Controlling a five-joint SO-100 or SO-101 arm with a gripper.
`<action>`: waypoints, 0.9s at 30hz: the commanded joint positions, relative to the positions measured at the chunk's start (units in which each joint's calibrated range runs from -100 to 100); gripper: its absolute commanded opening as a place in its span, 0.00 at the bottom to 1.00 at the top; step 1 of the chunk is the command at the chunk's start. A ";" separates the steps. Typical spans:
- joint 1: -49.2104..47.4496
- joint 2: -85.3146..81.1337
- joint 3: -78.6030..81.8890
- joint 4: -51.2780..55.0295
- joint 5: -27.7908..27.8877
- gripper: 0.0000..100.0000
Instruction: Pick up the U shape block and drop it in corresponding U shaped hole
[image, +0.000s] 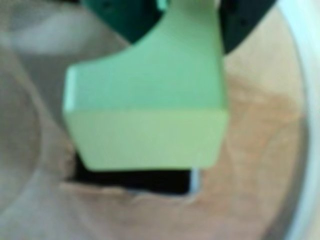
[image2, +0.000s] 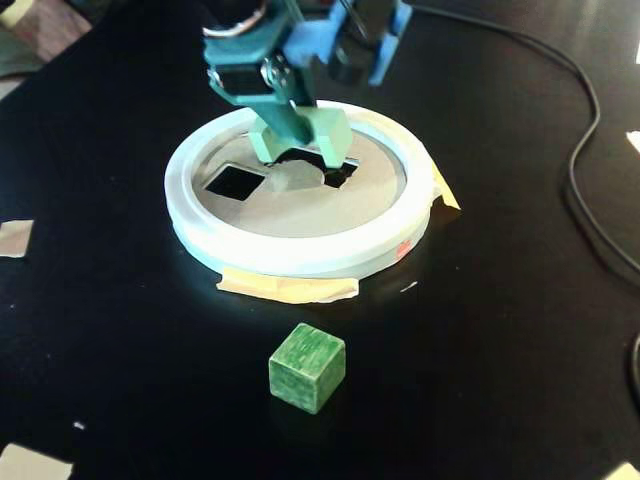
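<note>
The claw holds the block over its hole.

In the wrist view the claw (image: 187, 20) is squeezed tight on the pale green U shape block (image: 150, 110), which hangs just above the dark U shaped hole (image: 135, 181). In the fixed view the hole (image2: 335, 172) sits in a tan disc (image2: 300, 210) with a white ring (image2: 300, 255). A dark green cube (image2: 307, 367) rests on the black desk (image2: 500, 350), well apart.

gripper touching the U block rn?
Touching. The wrist view shows the U shape block clamped between the dark fingers of the gripper, above the U shaped hole.
</note>
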 joint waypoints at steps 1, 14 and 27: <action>0.06 0.20 -6.94 -0.39 1.07 0.01; 0.56 2.88 -6.58 -0.49 2.05 0.02; -0.56 1.63 -7.22 -0.29 2.10 0.66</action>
